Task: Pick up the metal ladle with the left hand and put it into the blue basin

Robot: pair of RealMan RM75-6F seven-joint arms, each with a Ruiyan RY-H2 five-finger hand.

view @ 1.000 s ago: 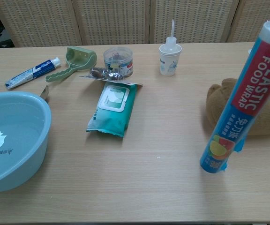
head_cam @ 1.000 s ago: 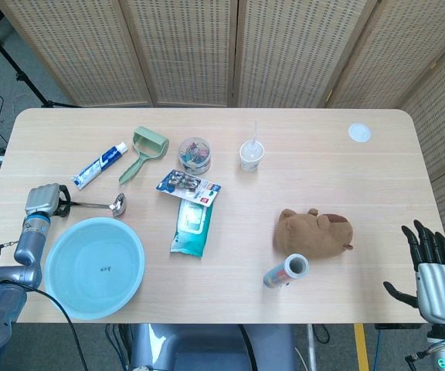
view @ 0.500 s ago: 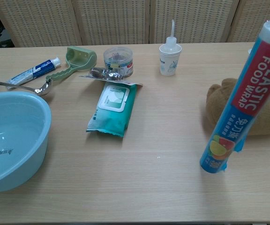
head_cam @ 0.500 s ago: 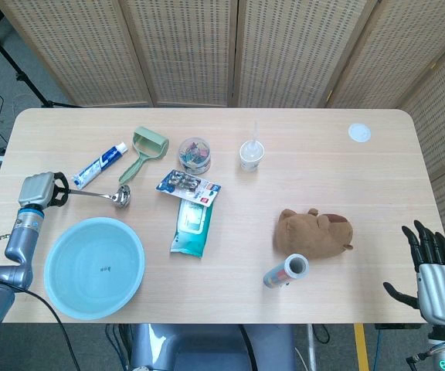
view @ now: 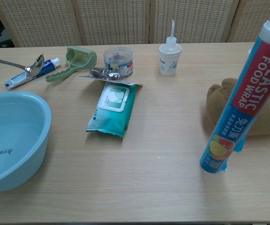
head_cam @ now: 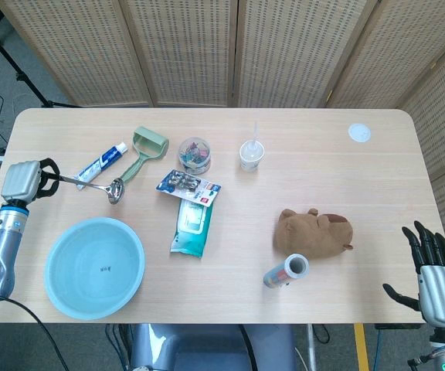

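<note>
At the desk's (head_cam: 377, 100) left edge, the left hand (head_cam: 23, 182) has its fingers clamped on the handle end of the metal ladle (head_cam: 91, 184), which hangs clear of the surface with its bowl (view: 33, 65) over the toothpaste tube (head_cam: 99, 165), beyond the far rim of the blue basin (head_cam: 56, 247). Rigid, smooth and probably light, the ladle looks apt to swivel in a loose grasp; a hold at the far end of the handle leaves the bowl swinging as a lever, so a firm clasp seems wise. A second ago the ladle lay low beside the basin's rim; it has since risen and moved away from it. Far right, the right hand (head_cam: 435, 278) rests off the desk, fingers apart and empty.
</note>
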